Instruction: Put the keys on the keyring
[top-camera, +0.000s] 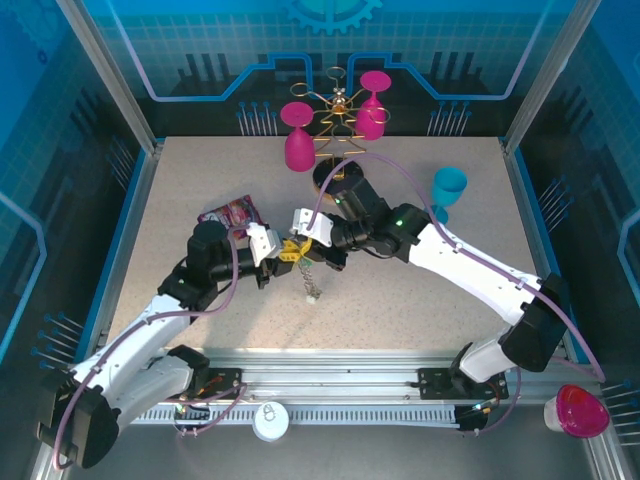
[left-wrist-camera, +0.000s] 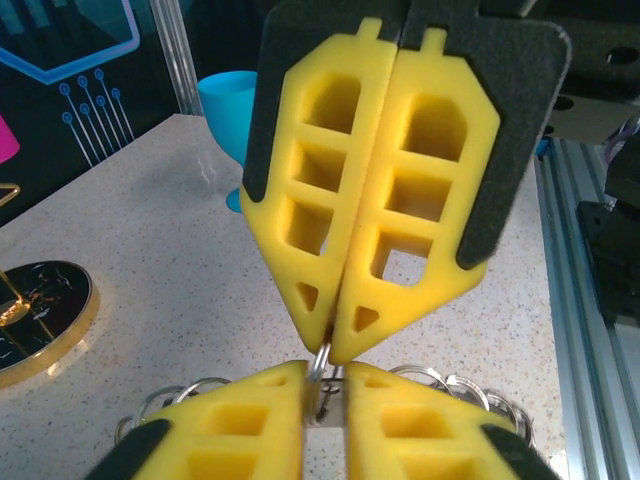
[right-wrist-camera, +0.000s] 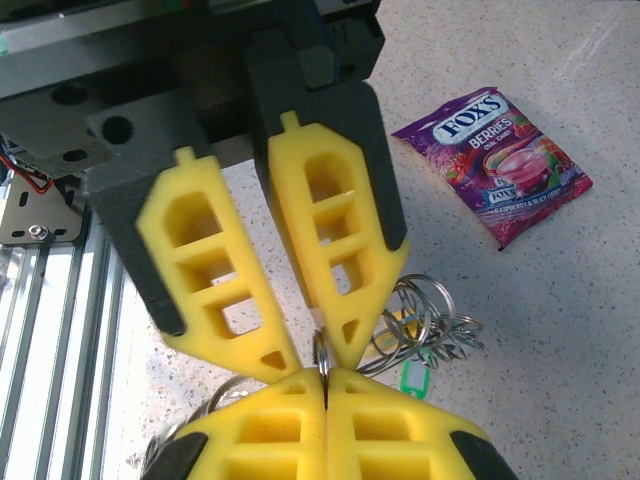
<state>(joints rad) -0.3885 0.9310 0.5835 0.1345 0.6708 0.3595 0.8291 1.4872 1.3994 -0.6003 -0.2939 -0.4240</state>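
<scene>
Because only the right gripper pinches a short arc of the thin grey metal keyring (right-wrist-camera: 320, 350), a pull from either arm could probably tear it from its grip and drop it. The left gripper (right-wrist-camera: 315, 360) is still closing around it, and the right gripper (right-wrist-camera: 326, 395) is pressed together on it tip to tip. The small coloured-head metal keys (right-wrist-camera: 412, 378) cluster just beside them, over the speckled surface (right-wrist-camera: 560, 330).

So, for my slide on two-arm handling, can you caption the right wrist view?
Right gripper and left gripper meet tip to tip, only the right one pinching the keyring yet; a candy bag lies on the table.
</scene>
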